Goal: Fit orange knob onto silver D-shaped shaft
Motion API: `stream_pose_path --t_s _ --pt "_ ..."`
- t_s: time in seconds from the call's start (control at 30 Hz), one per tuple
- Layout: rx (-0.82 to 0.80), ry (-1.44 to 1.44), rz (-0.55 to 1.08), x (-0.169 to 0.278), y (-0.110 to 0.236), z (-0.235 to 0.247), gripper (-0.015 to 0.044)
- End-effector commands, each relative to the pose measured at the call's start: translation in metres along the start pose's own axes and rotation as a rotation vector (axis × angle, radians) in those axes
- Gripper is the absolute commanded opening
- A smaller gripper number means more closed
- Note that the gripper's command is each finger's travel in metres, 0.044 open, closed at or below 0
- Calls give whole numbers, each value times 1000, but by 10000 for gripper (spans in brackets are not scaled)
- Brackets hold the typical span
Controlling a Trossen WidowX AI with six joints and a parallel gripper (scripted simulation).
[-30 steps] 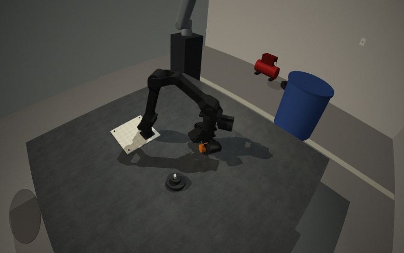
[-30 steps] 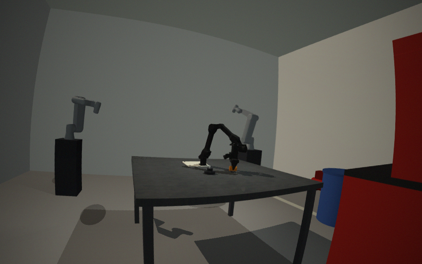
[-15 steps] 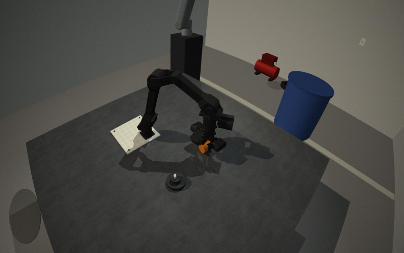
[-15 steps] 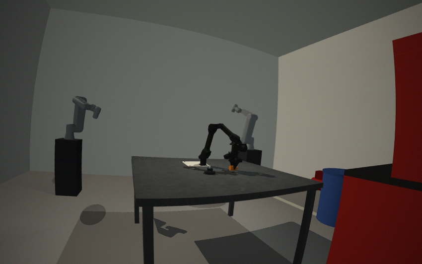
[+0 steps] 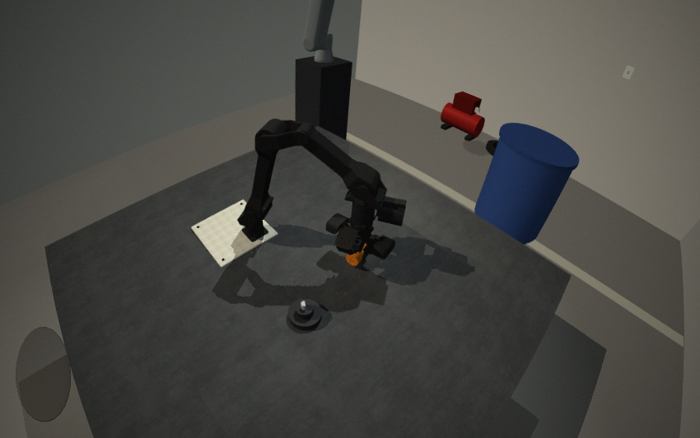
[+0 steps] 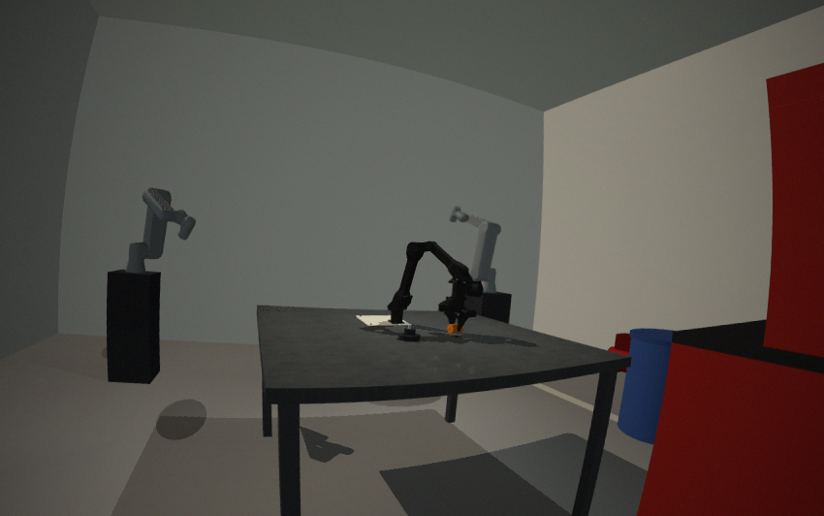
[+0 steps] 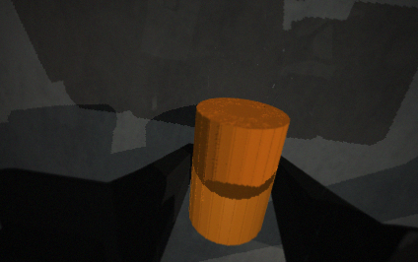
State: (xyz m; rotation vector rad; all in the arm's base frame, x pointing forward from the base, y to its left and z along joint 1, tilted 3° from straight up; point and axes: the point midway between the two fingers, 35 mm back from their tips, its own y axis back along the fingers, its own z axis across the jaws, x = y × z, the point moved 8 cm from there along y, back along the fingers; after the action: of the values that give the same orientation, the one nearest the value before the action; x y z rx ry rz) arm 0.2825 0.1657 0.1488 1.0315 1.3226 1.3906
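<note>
The orange knob [image 5: 354,258] [image 6: 452,328] [image 7: 237,167] is a plain cylinder held between my two black fingers. My gripper [image 5: 357,253] [image 6: 454,326] [image 7: 233,157] is shut on it, just above the dark table, pointing down. The knob's hole is hidden. The round black pedestal [image 5: 304,315] [image 6: 408,335] with the short silver shaft [image 5: 302,305] stands on the table nearer the front, apart from the knob and to the left of it in the top view.
A white base plate [image 5: 219,232] [image 6: 368,318] holds the arm's foot. A blue barrel [image 5: 524,180] [image 6: 644,383] and a red machine [image 5: 463,116] stand off the table at the right. Grey arms on black stands [image 6: 133,322] are at the back.
</note>
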Motion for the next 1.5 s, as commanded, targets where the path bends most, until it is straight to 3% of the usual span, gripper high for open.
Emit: stream_pose_path --t_s 0.0,0.23,0.53,1.07,1.47 --pt "1 142 4 0 1 0 181" --pt "0 370 4 0 1 0 181" --pt "0 413 4 0 1 0 181" --pt "-1 940 4 0 1 0 181" --pt "-1 1078 3 0 1 0 181"
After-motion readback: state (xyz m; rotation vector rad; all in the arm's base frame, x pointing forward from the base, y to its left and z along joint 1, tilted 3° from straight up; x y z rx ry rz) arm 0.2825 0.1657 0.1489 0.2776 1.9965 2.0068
